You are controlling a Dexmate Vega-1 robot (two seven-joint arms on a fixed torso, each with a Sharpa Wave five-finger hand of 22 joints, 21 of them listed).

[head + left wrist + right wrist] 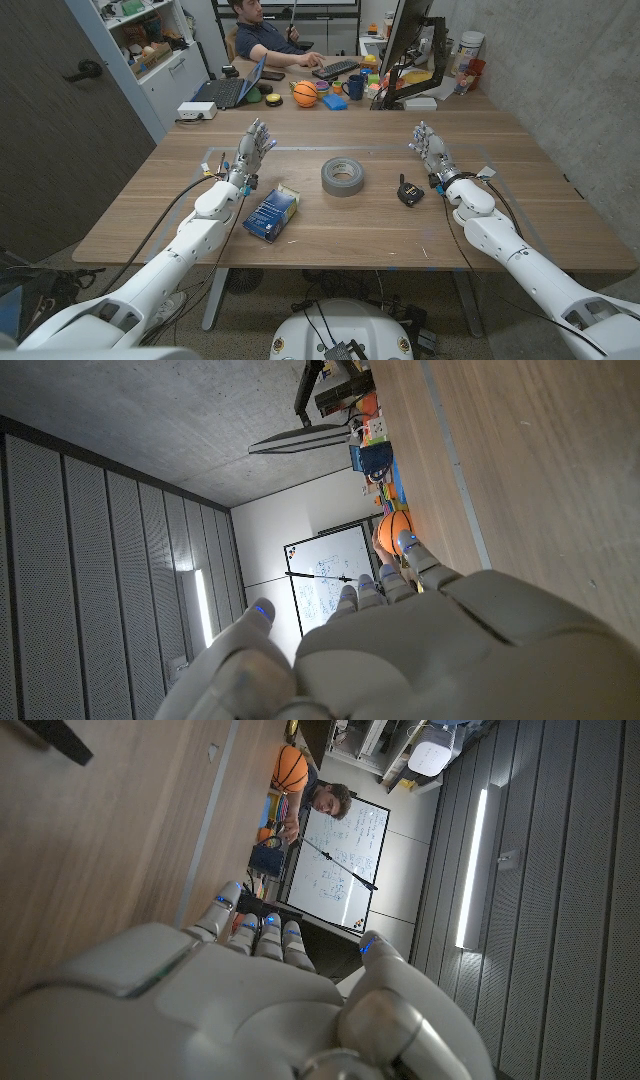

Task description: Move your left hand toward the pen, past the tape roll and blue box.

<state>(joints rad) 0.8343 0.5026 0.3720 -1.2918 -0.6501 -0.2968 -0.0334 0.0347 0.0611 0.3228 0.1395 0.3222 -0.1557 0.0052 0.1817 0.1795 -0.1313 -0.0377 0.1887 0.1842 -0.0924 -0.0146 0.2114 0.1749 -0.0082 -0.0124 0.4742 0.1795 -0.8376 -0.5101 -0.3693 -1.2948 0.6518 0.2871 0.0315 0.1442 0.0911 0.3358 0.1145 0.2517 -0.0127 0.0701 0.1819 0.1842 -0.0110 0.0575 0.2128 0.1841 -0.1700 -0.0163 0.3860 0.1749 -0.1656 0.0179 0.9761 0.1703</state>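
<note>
Reference landmark: grey tape roll (342, 176), lying flat near middle of wooden table (520, 215), core hole up and bare.

Blue box (271, 212): closed, printed label on top, just left of tape roll and toward you; contents not visible.

Pen: you cannot pick it out in these views.

Small black device (410, 190): right of tape roll, close by.

Your left hand (250, 156): left of tape roll, beyond blue box, fingers spread, holding nothing.

Your right hand (431, 148): right of tape roll, beyond black device, fingers spread, empty.

Basketball (305, 94): far beyond tape roll, on second desk beside a seated person (262, 38).

An office: a person (262, 40) at a laptop (228, 91), monitor (405, 40), whiteboard (325, 575)
</note>
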